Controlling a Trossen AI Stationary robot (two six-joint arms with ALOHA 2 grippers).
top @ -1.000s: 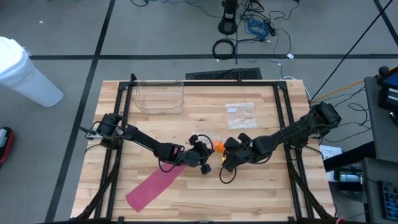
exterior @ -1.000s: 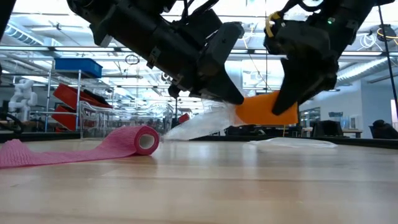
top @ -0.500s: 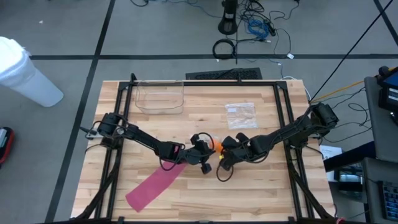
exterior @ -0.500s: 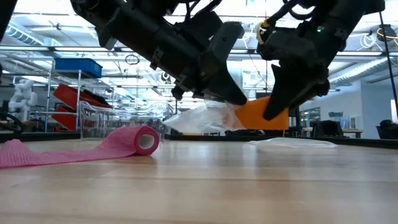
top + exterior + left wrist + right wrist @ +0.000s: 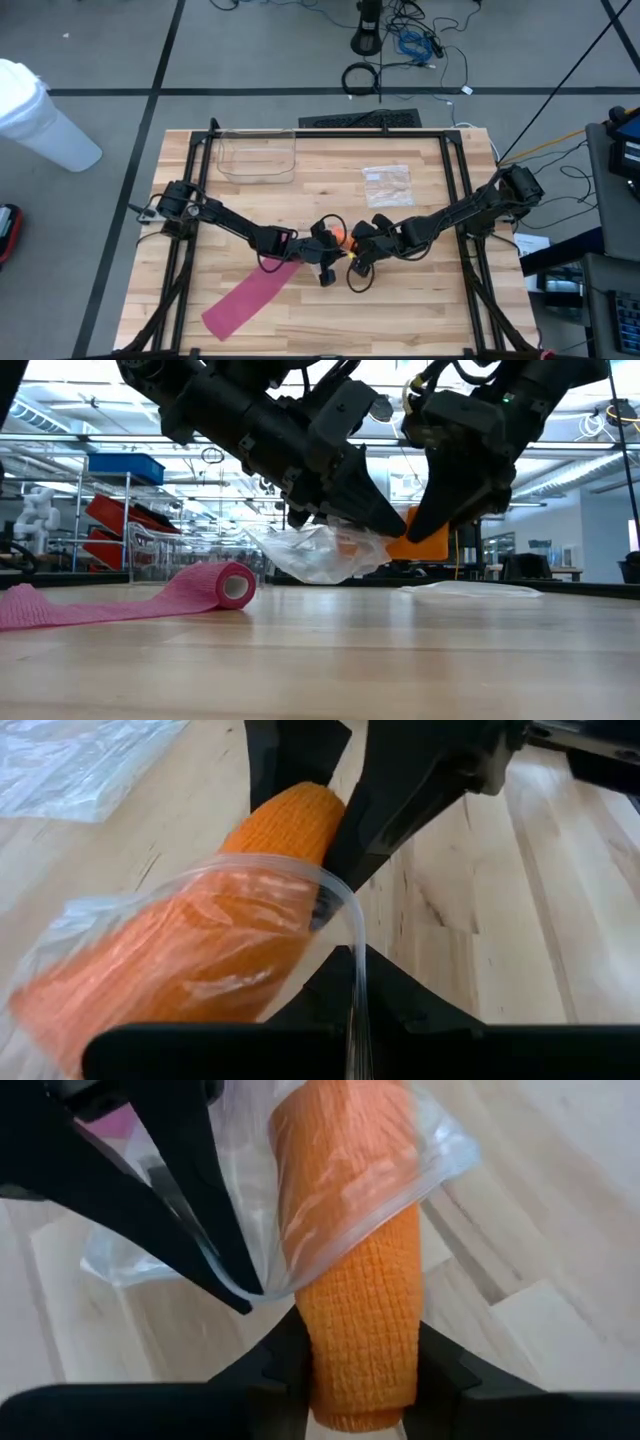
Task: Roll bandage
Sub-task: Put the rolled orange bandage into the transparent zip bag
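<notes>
Orange roll going into the bag, mid-table, above the wood!

The right gripper point(image 5: 362, 1370) pinches the orange bandage roll point(image 5: 352, 1260) by its outer end, its far half inside the clear plastic bag point(image 5: 318, 552), whose mouth the left gripper point(image 5: 372, 518), fingers pressed together, holds. Next, I'd judge: push deeper, then release. The pink bandage point(image 5: 150, 596) lies part-unrolled on the table point(image 5: 420, 320).
</notes>
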